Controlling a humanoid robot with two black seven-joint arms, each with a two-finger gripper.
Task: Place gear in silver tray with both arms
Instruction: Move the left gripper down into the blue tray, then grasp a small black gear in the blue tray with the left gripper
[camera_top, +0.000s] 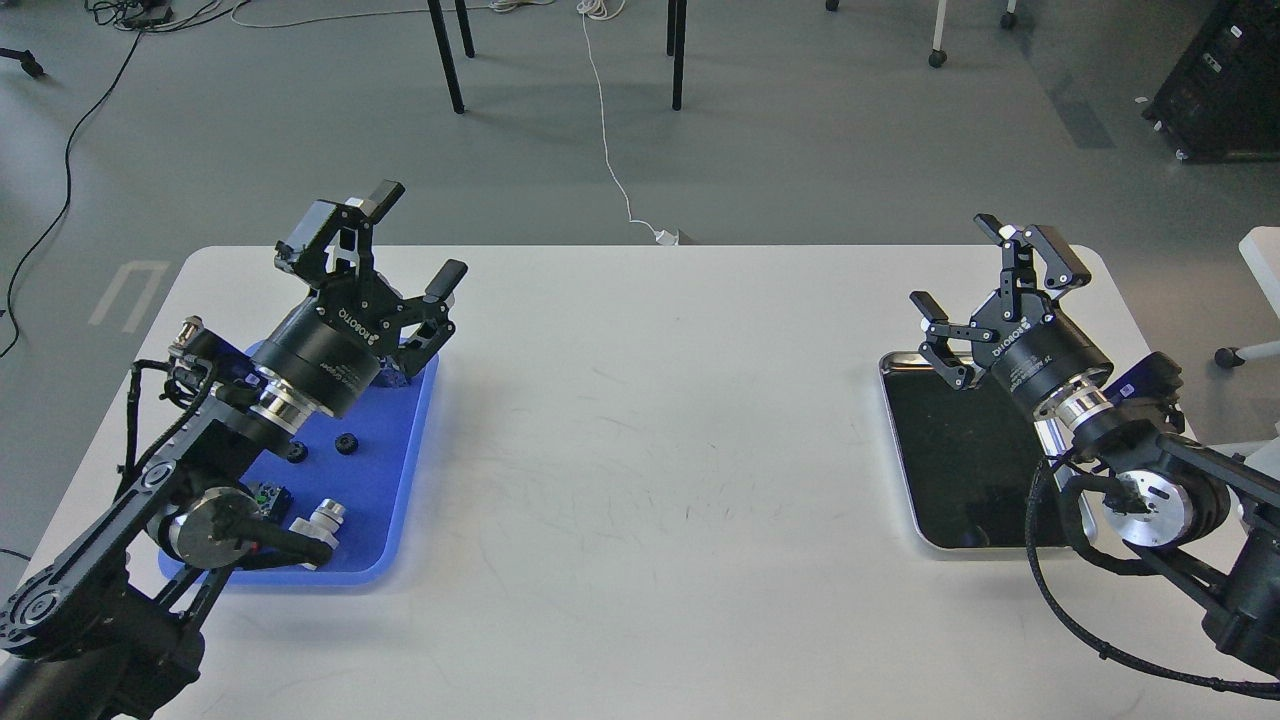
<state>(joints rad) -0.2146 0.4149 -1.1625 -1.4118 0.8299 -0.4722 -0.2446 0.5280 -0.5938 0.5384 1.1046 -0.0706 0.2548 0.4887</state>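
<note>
The silver tray (960, 455), shiny-rimmed with a dark reflective bottom, lies at the table's right and holds nothing that I can see. Two small black gear-like parts (346, 443) lie in the blue plastic tray (400, 470) at the left. My left gripper (417, 236) is open and empty, held above the blue tray's far right corner, apart from the parts. My right gripper (985, 265) is open and empty, above the silver tray's far edge. My left arm hides much of the blue tray.
The blue tray also holds a silver-white cylindrical part (322, 518) and a small green-and-black part (268, 494). The white table (650, 450) stretches between the two trays. Chair legs and cables lie on the floor beyond the far edge.
</note>
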